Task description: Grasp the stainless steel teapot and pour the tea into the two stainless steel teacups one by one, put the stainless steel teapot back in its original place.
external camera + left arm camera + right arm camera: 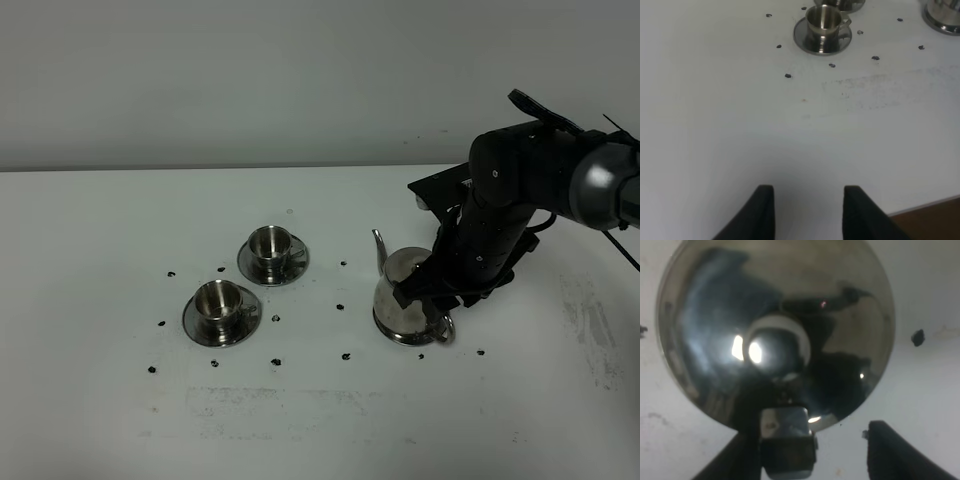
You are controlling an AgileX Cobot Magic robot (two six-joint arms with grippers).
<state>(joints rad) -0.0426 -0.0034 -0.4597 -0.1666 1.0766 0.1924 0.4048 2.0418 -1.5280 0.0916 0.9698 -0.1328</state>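
The stainless steel teapot [405, 300] stands upright on the right of the white table, spout pointing away to the left, loop handle [443, 330] toward the front. A steel rim runs around its base [940, 22]. My right gripper [432, 292] is low over the pot. In the right wrist view the open fingers [887, 452] straddle the handle [787, 442] below the knobbed lid [777, 347]. Two steel teacups on saucers stand to the left, one farther back [271, 244] and one nearer [218, 300]. My left gripper [809, 212] is open and empty over bare table.
Several small black marks [343, 303] dot the table around the cups and pot. A black plate [440, 185] is part of the right arm. The table's front edge [925, 205] is close to the left gripper. A faint scuffed patch [270, 400] is in front.
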